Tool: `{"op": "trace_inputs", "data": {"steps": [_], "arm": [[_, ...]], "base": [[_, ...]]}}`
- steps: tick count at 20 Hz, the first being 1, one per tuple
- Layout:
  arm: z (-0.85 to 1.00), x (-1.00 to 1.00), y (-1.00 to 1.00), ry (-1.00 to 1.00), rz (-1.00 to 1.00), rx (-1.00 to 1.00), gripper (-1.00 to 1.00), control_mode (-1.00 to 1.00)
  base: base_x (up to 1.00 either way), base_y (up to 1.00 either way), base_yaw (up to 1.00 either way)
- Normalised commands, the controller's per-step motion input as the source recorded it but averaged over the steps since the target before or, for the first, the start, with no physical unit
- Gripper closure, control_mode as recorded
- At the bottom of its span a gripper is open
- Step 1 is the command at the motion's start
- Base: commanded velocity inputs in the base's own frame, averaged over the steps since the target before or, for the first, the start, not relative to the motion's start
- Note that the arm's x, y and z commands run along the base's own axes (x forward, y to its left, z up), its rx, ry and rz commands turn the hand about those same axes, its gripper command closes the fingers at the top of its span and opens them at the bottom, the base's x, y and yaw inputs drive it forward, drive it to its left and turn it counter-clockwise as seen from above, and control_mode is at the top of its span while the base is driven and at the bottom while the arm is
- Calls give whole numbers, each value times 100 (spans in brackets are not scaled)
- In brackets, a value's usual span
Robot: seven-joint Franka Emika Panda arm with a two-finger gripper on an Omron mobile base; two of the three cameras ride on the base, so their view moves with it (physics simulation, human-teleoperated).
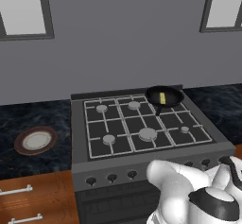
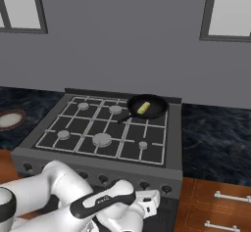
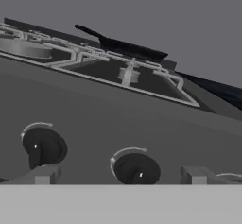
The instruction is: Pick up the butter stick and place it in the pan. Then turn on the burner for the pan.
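The black pan (image 1: pixel 164 96) sits on the stove's rear right burner, its short handle pointing toward the front. Inside it lies the pale-yellow butter stick (image 1: pixel 162 98), also seen from the other side as the butter stick (image 2: pixel 143 108) in the pan (image 2: pixel 147 105). My gripper (image 3: pixel 122 176) hangs low before the stove's front panel, open, with nothing between its fingertips (image 3: pixel 43 175). Straight ahead of it are two dark round knobs (image 3: pixel 137 168); the pan (image 3: pixel 127 48) shows edge-on above them.
The gas stove (image 1: pixel 142 124) has several burners under a grey grate and a row of knobs (image 1: pixel 111 177) along its front. A brown-rimmed white plate (image 1: pixel 36 140) lies on the dark counter to the left. Wooden drawers (image 2: pixel 220 206) flank the stove below.
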Motion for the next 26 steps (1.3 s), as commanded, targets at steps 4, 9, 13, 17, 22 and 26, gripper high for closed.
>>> {"op": "trace_inputs", "data": {"steps": [4, 9, 13, 17, 22, 26], "arm": [[-22, 31, 0, 0, 0, 0, -100, -100], [-9, 6, 0, -1, 0, 0, -100, -100], [-3, 6, 0, -1, 0, 3, -100, -100], [-4, 13, 0, 0, 0, 3, -100, -100], [-8, 12, 0, 0, 0, 3, -100, -100], [-13, 9, 0, 0, 0, 2, -100, -100]], "base": [[0, 0, 0], [0, 0, 0], [0, 0, 0], [0, 0, 0], [0, 0, 0], [0, 0, 0]]}}
